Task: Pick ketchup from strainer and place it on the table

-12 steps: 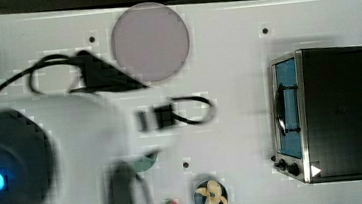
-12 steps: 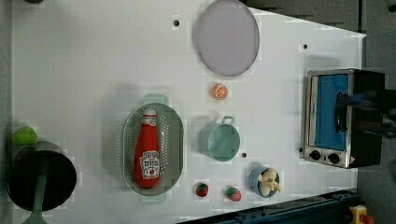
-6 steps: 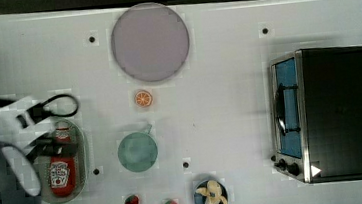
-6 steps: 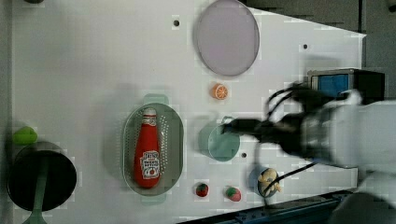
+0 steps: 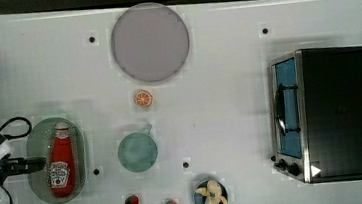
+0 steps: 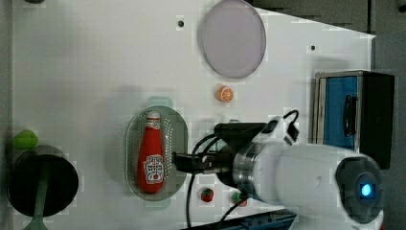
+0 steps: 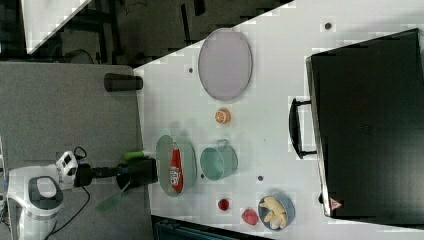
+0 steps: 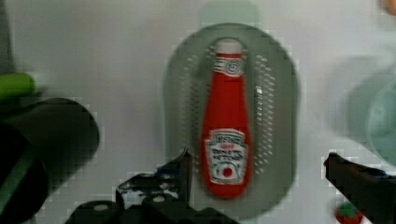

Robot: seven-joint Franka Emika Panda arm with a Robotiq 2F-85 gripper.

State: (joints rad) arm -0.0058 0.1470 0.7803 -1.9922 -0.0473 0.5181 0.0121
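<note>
Ketchup (image 8: 226, 122) lies flat in strainer (image 8: 280, 116), cap away from the tabletop's (image 5: 219, 103) front edge. Gripper (image 8: 258, 170) above it, fingers spread wide, apparently not touching. Nothing done yet: descend, grasp, lift, set on table.

A grey floor (image 7: 70, 115) lies beside the furniture in the right view. Beyond its far edge the room is dark, with black frames (image 7: 107, 25) standing there.
</note>
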